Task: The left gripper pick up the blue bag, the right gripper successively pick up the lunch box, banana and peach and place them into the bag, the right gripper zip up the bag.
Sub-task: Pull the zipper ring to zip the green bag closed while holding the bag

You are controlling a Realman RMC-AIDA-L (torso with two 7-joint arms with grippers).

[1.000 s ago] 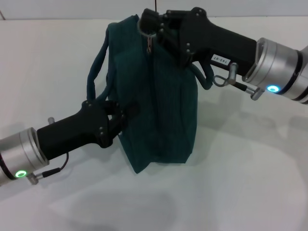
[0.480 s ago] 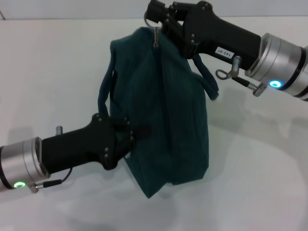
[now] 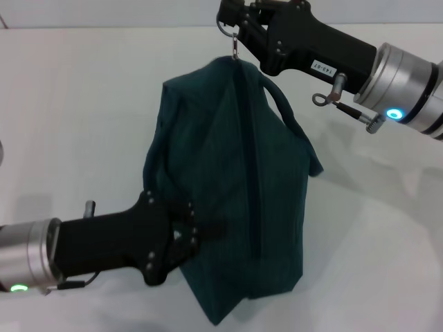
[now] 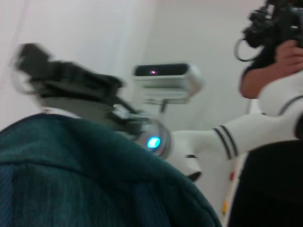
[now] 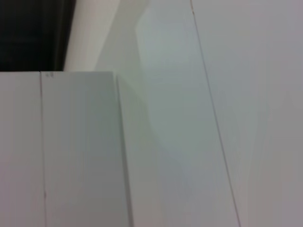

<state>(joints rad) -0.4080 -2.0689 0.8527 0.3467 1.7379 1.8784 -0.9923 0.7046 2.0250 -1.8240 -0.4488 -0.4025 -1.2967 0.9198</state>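
Observation:
The blue bag (image 3: 228,187), dark teal, hangs lifted between both grippers in the head view. My left gripper (image 3: 190,235) is shut on the bag's near left side, low down. My right gripper (image 3: 233,26) is at the bag's top far end, shut on the metal zipper pull (image 3: 236,47). The zipper line (image 3: 255,173) runs down the bag's middle and looks closed. The bag's fabric (image 4: 85,184) fills the lower part of the left wrist view, with my right arm's lit wrist (image 4: 154,142) beyond it. The lunch box, banana and peach are out of view.
The white table (image 3: 374,242) lies under the bag. A bag handle (image 3: 291,121) loops out on the right side. A person holding a camera (image 4: 279,71) stands beyond in the left wrist view. The right wrist view shows only white panels (image 5: 165,142).
The bag has come nearer, stretched longer between the grippers. My right gripper moved up and right with the zipper pull; my left gripper moved nearer and lower in the view.

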